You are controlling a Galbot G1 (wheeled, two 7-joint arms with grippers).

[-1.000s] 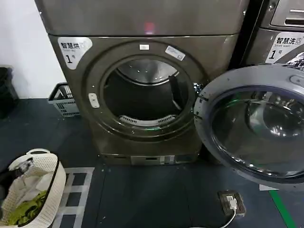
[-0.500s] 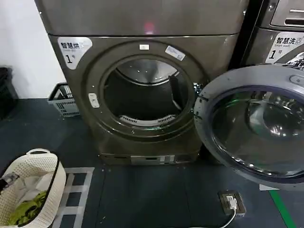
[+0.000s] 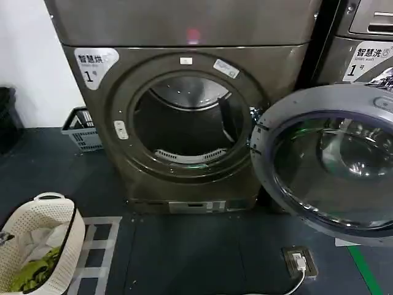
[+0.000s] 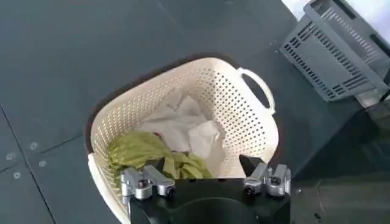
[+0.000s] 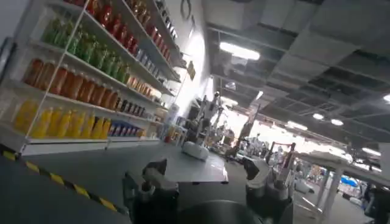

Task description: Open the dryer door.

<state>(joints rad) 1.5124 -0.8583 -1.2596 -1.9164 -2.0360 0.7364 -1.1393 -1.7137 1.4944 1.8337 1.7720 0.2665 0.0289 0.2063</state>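
The dryer door (image 3: 331,165) stands swung wide open to the right of the bronze-grey machine marked "1" (image 3: 94,64). Its grey inner face and dark glass are turned toward me, and the drum opening (image 3: 187,123) is bare. My left gripper (image 4: 207,169) hangs open with nothing between its fingers, above a cream laundry basket (image 4: 244,82) at the lower left, far from the door. My right gripper (image 5: 204,173) is open and empty too, pointing away at shop shelves (image 5: 79,79).
The cream basket (image 3: 64,230) holds green and white laundry on the floor left of the dryer. A grey crate (image 3: 83,129) sits by the wall. A neighbouring machine (image 3: 362,49) stands behind the open door. A floor socket with a cable (image 3: 299,261) lies in front.
The dark left gripper over the basket has drawn back out of the head view's lower left corner. The door and the dryer have not moved.
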